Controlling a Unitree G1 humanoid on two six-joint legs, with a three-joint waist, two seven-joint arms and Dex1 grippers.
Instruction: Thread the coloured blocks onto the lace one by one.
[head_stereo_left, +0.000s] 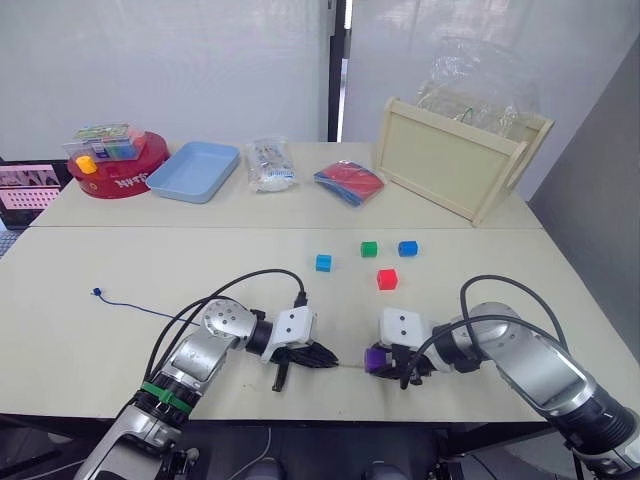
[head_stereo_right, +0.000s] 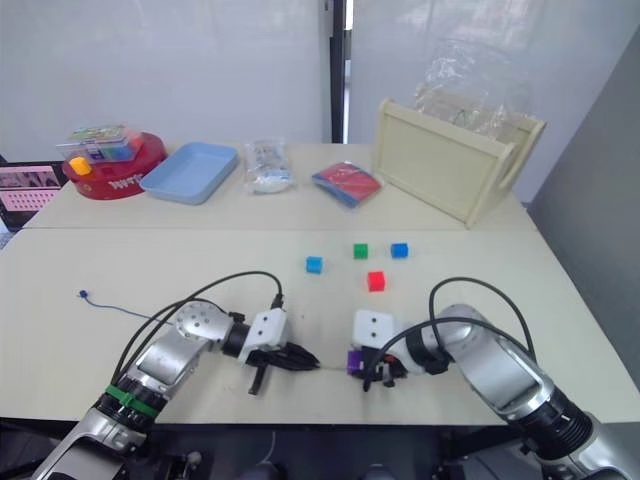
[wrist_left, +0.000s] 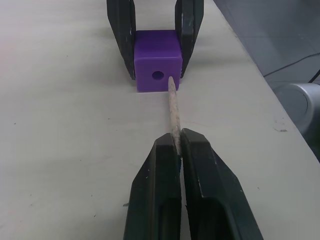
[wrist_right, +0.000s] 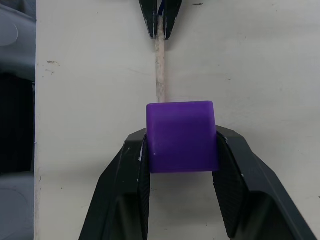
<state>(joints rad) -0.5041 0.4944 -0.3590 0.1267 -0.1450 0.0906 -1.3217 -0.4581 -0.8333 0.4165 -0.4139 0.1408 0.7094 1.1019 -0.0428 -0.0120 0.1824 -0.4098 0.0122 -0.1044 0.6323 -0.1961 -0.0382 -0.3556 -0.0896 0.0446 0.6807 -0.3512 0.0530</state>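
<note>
My right gripper (wrist_right: 181, 141) is shut on the purple block (wrist_right: 181, 135), holding it on the table near the front edge. In the left wrist view the block (wrist_left: 157, 60) turns a round hole towards me. My left gripper (wrist_left: 177, 137) is shut on the lace's pale stiff tip (wrist_left: 172, 107), whose end touches the block's face just beside the hole. The dark-blue lace (head_stereo_left: 130, 305) trails left across the table. Further back lie the light blue block (head_stereo_left: 323, 262), green block (head_stereo_left: 369, 248), blue block (head_stereo_left: 407, 248) and red block (head_stereo_left: 387, 279).
Along the back stand a red round tin (head_stereo_left: 115, 170), a light-blue tray (head_stereo_left: 195, 170), a clear packet (head_stereo_left: 270, 165), a red-and-blue packet (head_stereo_left: 350, 182) and a leaning wooden frame (head_stereo_left: 450, 160). Black cables loop over both wrists. The table's front edge is right behind the grippers.
</note>
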